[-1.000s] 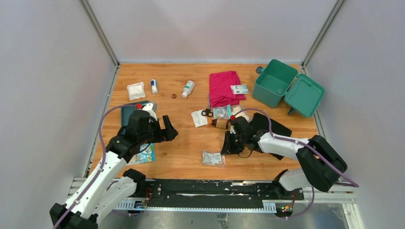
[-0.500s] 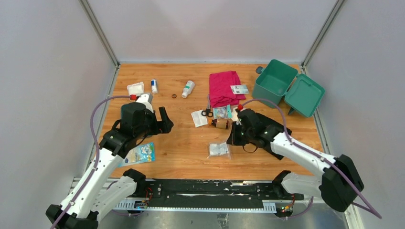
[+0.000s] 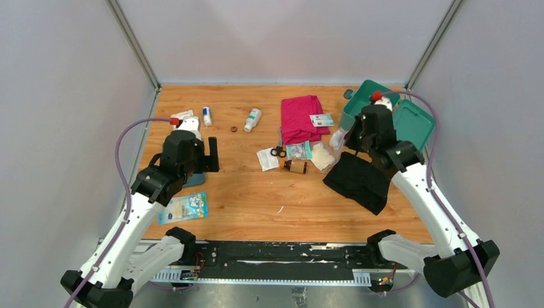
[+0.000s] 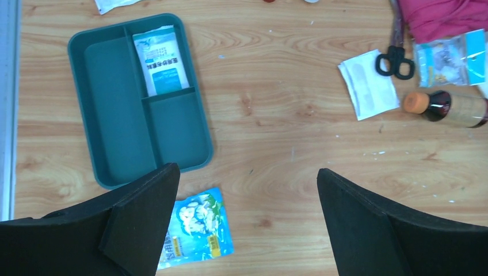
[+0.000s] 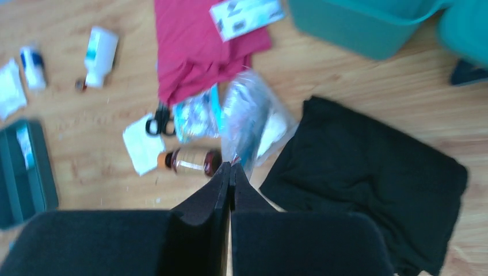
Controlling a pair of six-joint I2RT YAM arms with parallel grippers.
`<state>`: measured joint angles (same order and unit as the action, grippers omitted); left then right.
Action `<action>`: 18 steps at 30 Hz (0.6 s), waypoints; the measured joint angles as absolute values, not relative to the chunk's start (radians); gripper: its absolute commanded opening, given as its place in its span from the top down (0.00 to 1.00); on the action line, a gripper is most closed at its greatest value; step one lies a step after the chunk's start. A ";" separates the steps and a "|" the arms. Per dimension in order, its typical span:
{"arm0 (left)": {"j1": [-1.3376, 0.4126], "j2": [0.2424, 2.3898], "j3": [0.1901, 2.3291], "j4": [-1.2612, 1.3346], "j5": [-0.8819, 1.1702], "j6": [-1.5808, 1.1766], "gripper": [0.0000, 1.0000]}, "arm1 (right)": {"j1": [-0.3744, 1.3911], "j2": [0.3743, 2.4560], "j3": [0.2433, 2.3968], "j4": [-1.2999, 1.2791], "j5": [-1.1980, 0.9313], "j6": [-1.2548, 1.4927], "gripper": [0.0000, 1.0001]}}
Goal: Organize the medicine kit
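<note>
Pinching the corner of a clear plastic packet [image 5: 248,118], the right gripper [image 5: 231,167] is holding its jaws pressed fully together, and the packet is hanging from the fingertips, blurred, in the middle of the right wrist view. In the top view this gripper is hanging at the upper right of the frame, just in front of the medicine kit [image 3: 360,93], whose box is sitting open with its lid [image 3: 417,125] lying flat to the right. A black cloth [image 3: 359,181] is lying below the gripper, and a pink cloth [image 3: 300,119] is lying left of the kit with a small card [image 3: 321,120] resting on its right edge.

The left gripper [image 4: 247,172] is hovering at the left of the top view with its jaws spread wide, gripping nothing. In the left wrist view a dark-teal tray [image 4: 115,138] is sitting at the upper left, with a white-and-blue sachet [image 4: 159,60] lying in its upper-right compartment. A blue-green sachet [image 4: 195,230] is lying on the wood just below the tray. Black scissors [image 4: 394,60], a white pad [image 4: 368,83] and a brown bottle [image 4: 457,107] are lying at the upper right.
</note>
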<state>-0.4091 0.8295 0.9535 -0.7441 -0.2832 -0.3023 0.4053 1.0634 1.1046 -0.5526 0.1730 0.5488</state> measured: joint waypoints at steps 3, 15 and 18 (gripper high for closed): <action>-0.409 0.834 0.945 -0.751 -0.297 -0.285 0.02 | 0.336 1.100 1.176 -0.566 0.203 0.545 1.00; -0.409 0.933 0.931 -0.750 -0.276 -0.247 0.02 | 0.101 1.465 1.547 -0.594 0.221 0.507 1.00; -0.409 0.947 0.925 -0.751 -0.273 -0.244 0.02 | 0.086 1.557 1.629 -0.593 0.220 0.493 1.00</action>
